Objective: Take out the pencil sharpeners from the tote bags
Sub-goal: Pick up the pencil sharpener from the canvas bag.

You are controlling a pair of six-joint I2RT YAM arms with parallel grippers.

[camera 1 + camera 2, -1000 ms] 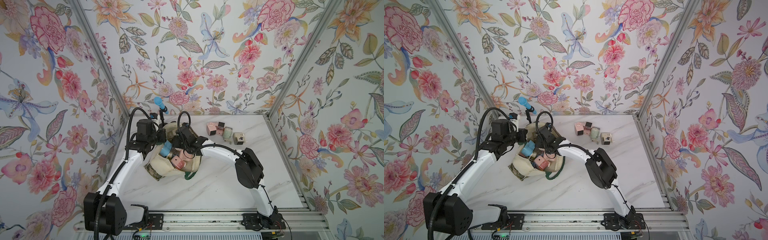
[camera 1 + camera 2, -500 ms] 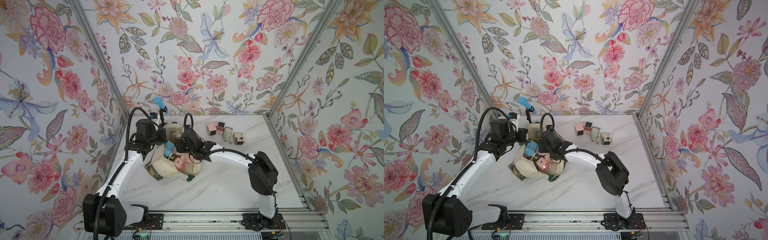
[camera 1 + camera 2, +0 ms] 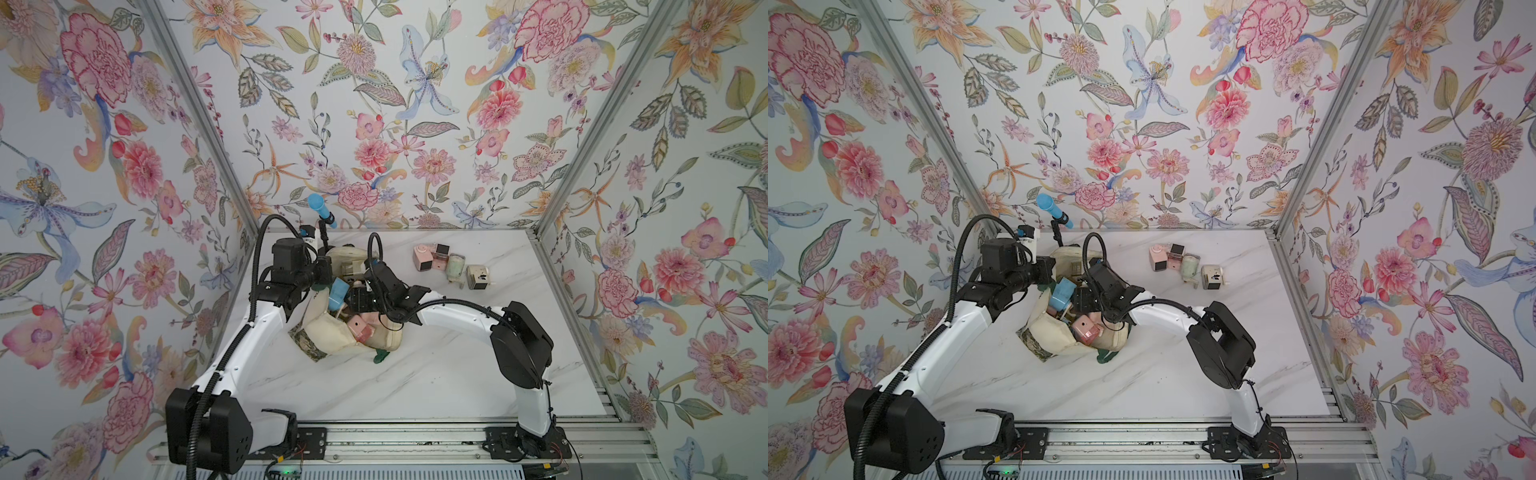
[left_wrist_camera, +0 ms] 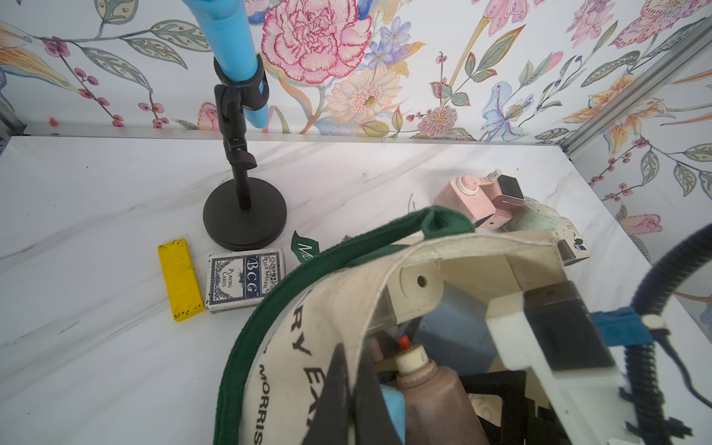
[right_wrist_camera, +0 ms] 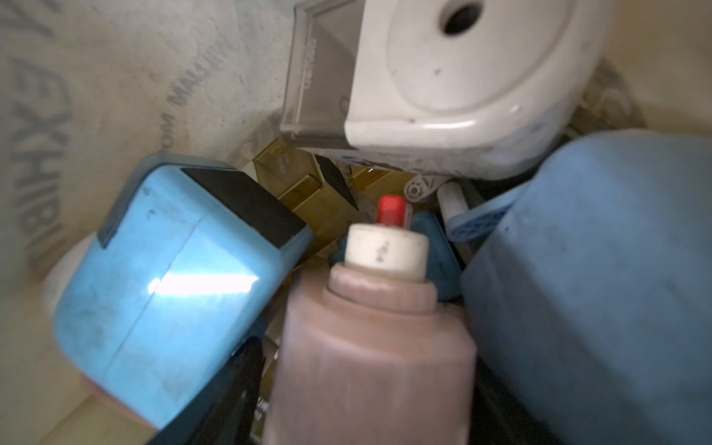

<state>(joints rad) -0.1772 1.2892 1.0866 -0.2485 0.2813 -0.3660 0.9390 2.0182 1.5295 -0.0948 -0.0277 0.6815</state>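
Note:
The cream tote bag [image 3: 332, 337] [image 3: 1054, 334] lies at the table's left middle, mouth open, with several pencil sharpeners inside. My left gripper [image 4: 346, 393] [image 3: 321, 284] is shut on the bag's canvas rim [image 4: 327, 308], holding the mouth up. My right gripper [image 5: 370, 370] [image 3: 353, 299] reaches into the bag. A dusty pink bottle [image 5: 377, 346] [image 4: 435, 397] sits between its open fingers, with a gap showing on one side. Around it lie a light blue sharpener [image 5: 173, 308] [image 3: 338, 291], a darker blue one [image 5: 597, 289] and a cream one [image 5: 462, 77]. A pink sharpener [image 3: 361, 328] rests at the mouth.
Several sharpeners stand on the table at the back right: pink [image 3: 424, 257], sage green [image 3: 455, 266], cream [image 3: 478, 276]. A blue microphone on a black stand [image 4: 239, 115] [image 3: 320, 208], a flat yellow bar [image 4: 179, 279] and a card deck [image 4: 246, 279] are behind the bag. Flowered walls close three sides.
My right arm's elbow has swung to the right, and its wrist has shifted a little inside the bag. Its fingers now stand wider. The left gripper has kept its hold on the rim.

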